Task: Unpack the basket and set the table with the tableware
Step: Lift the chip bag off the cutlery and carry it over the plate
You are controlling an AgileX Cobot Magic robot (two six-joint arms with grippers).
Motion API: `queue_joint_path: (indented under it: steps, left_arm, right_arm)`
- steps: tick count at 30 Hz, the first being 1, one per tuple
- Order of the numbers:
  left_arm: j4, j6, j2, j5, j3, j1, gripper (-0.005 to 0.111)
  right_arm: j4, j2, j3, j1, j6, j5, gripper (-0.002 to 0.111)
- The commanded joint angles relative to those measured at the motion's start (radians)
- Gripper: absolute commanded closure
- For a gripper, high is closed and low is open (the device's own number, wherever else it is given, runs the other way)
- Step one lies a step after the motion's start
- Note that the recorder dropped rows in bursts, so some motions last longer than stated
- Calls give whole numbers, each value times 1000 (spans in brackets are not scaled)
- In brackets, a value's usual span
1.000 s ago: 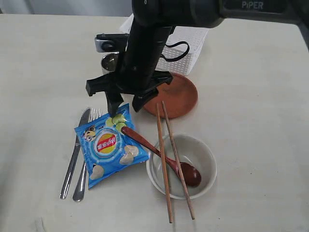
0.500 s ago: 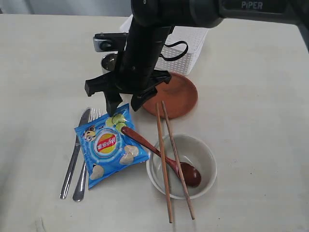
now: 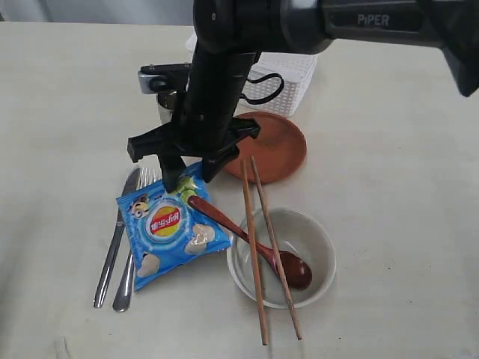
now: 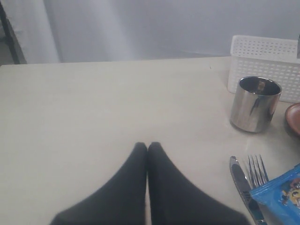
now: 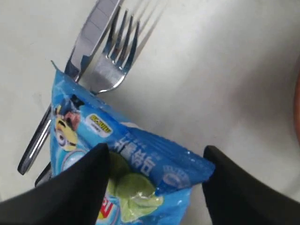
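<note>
My right gripper [image 3: 188,177] reaches across the middle and hangs open over the top edge of the blue chip bag [image 3: 168,232]. In the right wrist view its fingers straddle the bag [image 5: 140,154], near the knife [image 5: 89,33] and fork [image 5: 112,61]. The bag lies on the knife [image 3: 114,243] and fork [image 3: 129,269]. A dark red-brown spoon [image 3: 247,239] and chopsticks [image 3: 258,269] rest across the off-white bowl [image 3: 318,232]. The reddish-brown plate [image 3: 277,146] sits in front of the white basket [image 3: 292,78]. My left gripper [image 4: 147,144] is shut and empty above the table [image 4: 93,108].
The steel cup [image 4: 255,104] stands beside the basket [image 4: 267,61], mostly hidden behind the right arm in the exterior view. The knife [image 4: 241,180], fork [image 4: 257,171] and a corner of the bag [image 4: 281,192] lie to one side of the left gripper.
The right arm has shifted slightly left and down, bringing its open fingers closer over the bag's top edge. Nothing on the table has moved.
</note>
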Motion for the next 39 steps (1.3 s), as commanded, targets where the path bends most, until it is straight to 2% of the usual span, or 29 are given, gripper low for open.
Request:
queue_joint_path:
  steps: [1,6,8,10,15,16,32,39]
  left_arm:
    - [4,0,-4,-6,2,-7,107]
    - [4,0,-4,-6,2,-7,107]
    - [4,0,-4,-6,2,-7,107]
    - [4,0,-4,-6,2,-7,107]
    - [4,0,-4,-6,2,-7,107]
    - [4,0,-4,-6,2,-7,107]
    - [4,0,-4,-6,2,-7,107]
    - [4,0,-4,-6,2,-7,107]
  right_arm:
    - [-6,17,-6,-2,-12,5,52]
    - [-6,17,-7,-2,-19,-8,52]
    - [-6,17,-7,-2,-34,-8,56]
    - [-6,17,-7,-2,-49,-8,67]
    - [-8,17,-7,-2,-71,-36,106]
    - [-8,17,-7,-2,-72,-45,108]
    - [0,-11,-7,-2,-72,-150,108]
    - [109,-17,-77,-2,-128,-207,108]
